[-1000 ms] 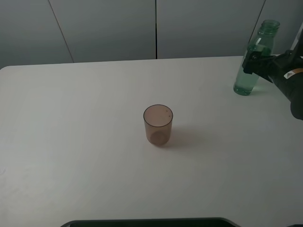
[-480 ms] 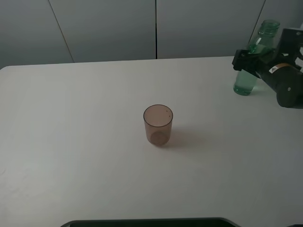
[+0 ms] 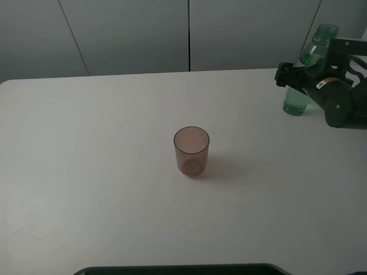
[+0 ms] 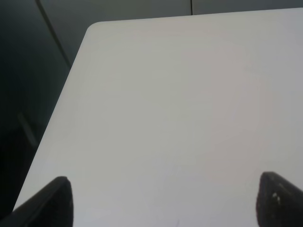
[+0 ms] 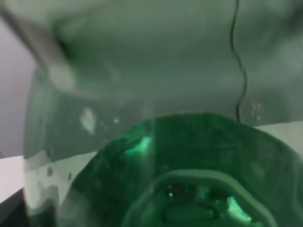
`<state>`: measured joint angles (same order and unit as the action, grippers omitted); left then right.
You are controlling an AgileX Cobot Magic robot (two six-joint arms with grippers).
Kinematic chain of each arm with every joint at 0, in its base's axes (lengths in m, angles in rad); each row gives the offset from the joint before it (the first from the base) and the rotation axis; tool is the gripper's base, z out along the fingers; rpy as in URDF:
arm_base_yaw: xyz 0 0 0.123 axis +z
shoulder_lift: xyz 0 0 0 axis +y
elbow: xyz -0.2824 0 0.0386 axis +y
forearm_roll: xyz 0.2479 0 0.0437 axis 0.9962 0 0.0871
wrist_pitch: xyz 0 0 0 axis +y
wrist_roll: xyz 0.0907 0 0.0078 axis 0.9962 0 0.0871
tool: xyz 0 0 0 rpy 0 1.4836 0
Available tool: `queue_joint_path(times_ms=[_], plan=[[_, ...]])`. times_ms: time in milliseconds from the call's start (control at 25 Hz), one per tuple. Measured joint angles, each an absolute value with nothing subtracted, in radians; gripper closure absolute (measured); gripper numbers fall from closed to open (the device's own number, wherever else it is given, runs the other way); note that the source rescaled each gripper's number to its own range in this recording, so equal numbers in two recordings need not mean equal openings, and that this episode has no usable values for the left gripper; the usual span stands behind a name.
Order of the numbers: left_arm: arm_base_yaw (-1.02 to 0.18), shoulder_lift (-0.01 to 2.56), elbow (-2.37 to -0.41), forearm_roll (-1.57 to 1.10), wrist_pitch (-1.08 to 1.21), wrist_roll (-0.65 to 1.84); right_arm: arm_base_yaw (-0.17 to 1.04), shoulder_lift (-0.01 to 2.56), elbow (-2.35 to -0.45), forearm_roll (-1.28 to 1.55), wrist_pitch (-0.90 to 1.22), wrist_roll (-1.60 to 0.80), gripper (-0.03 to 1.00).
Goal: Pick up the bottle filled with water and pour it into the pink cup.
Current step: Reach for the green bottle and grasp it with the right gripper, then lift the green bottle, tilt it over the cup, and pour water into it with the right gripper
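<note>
Bottle (image 3: 296,102) between right gripper (image 3: 311,62) jaws

The right gripper (image 3: 291,75) is covering the middle of the bottle (image 3: 296,103) from us; in the right wrist view we are seeing only a blurred green stretch, spilling past every edge.

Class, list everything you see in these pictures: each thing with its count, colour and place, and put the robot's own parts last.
bottle: one, translucent green, upright at the table's far right corner.
pink cup: one, brownish pink, upright near the table's middle.
table: one, white, under both.
wall panels: several, grey, behind the table.
left gripper: one, dark fingertips, open above bare table.
right gripper: one, black, open, right at the bottle.
</note>
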<state>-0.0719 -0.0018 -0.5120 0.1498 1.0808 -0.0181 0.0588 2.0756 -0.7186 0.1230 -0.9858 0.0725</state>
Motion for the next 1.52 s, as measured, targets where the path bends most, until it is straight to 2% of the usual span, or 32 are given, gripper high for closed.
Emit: queue_joint_path(times_ms=[40,80,120,160,200,240,1040,1520], plan=[[-0.072,-0.002,-0.512,0.150,1.081,-0.018,0.059,2.076,-0.719,0.121,-0.988,0.069,-0.03],[-0.072,-0.002,-0.512,0.150,1.081,-0.018,0.059,2.076,-0.719,0.121,-0.988,0.064,0.03],[-0.072,-0.002,-0.512,0.150,1.081,-0.018,0.059,2.076,-0.719,0.119,-0.988,0.056,0.20],[-0.072,-0.002,-0.512,0.150,1.081,-0.018,0.059,2.076,-0.719,0.123,-0.988,0.051,0.51],[-0.072,-0.002,-0.512,0.150,1.081,-0.018,0.056,2.076,-0.719,0.126,-0.988,0.047,0.91],[-0.072,-0.002,-0.512,0.150,1.081,-0.018,0.056,2.076,-0.719,0.126,-0.986,0.041,0.96],[-0.072,-0.002,-0.512,0.150,1.081,-0.018,0.056,2.064,-0.716,0.115,-0.973,0.000,0.97],[-0.072,-0.002,-0.512,0.150,1.081,-0.018,0.086,1.762,-0.610,0.089,-0.915,-0.055,0.97]])
